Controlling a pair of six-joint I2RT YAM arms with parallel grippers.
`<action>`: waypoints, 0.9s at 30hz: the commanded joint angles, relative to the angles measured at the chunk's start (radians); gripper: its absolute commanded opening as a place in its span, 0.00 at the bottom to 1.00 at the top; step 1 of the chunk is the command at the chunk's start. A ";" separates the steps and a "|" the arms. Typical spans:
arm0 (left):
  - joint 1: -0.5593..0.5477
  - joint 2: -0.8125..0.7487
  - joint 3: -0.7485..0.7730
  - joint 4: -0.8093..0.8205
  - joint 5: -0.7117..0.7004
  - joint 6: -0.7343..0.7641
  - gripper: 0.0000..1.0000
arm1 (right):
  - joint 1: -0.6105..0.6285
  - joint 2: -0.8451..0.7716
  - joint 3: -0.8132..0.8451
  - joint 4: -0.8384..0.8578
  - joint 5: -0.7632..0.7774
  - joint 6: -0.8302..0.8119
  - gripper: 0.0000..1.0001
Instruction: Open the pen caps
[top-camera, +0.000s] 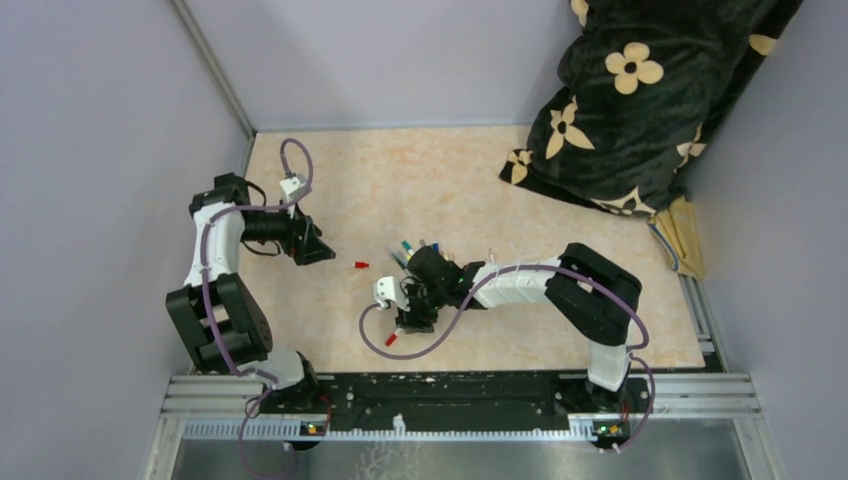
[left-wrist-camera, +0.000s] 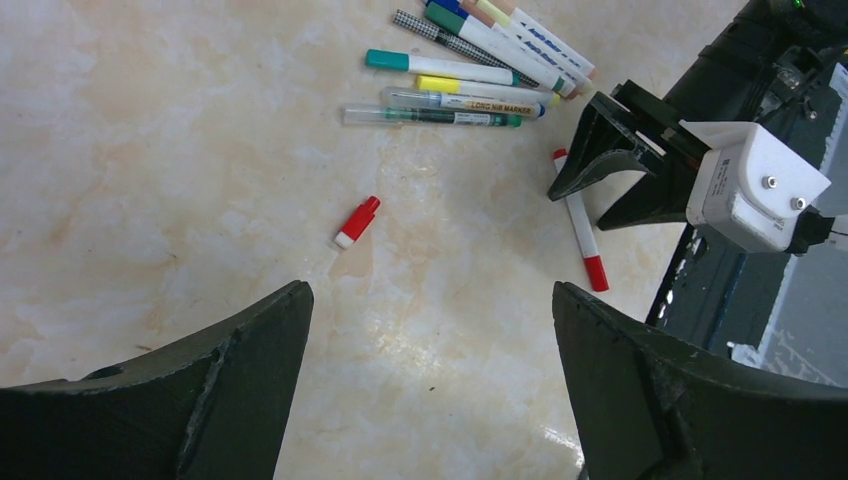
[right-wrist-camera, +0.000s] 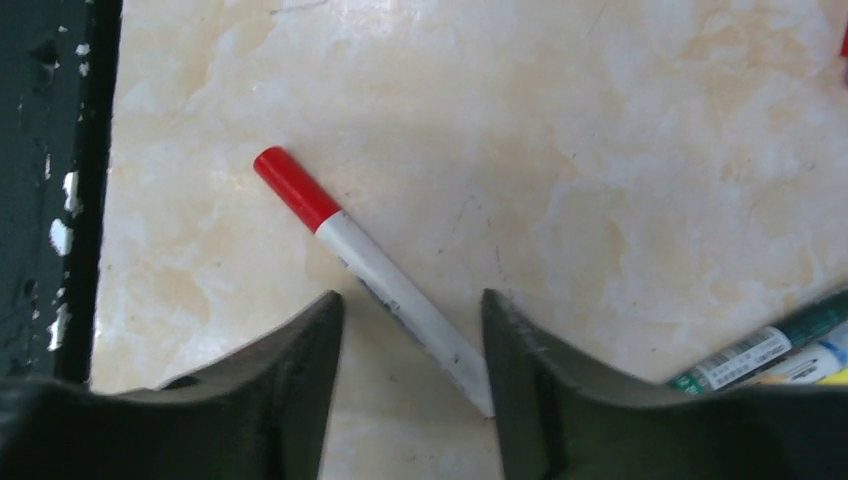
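marbled beige tabletop — strewn pens — lilac walls

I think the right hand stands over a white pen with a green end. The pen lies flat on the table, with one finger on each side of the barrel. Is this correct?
Not quite: the pen has a red end, not a green one, as the right wrist view shows. The rest holds: it lies flat on the table, and the right hand has one finger on each side of the barrel.

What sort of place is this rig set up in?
Probably a lab test cell, not a home: a marble-patterned tabletop boxed in by plain lilac walls, an aluminium rail along the near edge, and a flowered blanket draped over the far right corner.
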 joint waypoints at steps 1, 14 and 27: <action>0.007 0.013 0.038 -0.089 0.071 0.080 0.95 | -0.001 0.009 -0.033 0.082 0.088 0.012 0.46; 0.006 0.011 0.024 -0.203 0.113 0.228 0.95 | -0.011 -0.021 -0.085 0.136 0.075 0.195 0.19; -0.251 -0.195 -0.181 -0.015 -0.046 0.236 0.99 | -0.085 -0.079 -0.122 0.240 0.016 0.514 0.00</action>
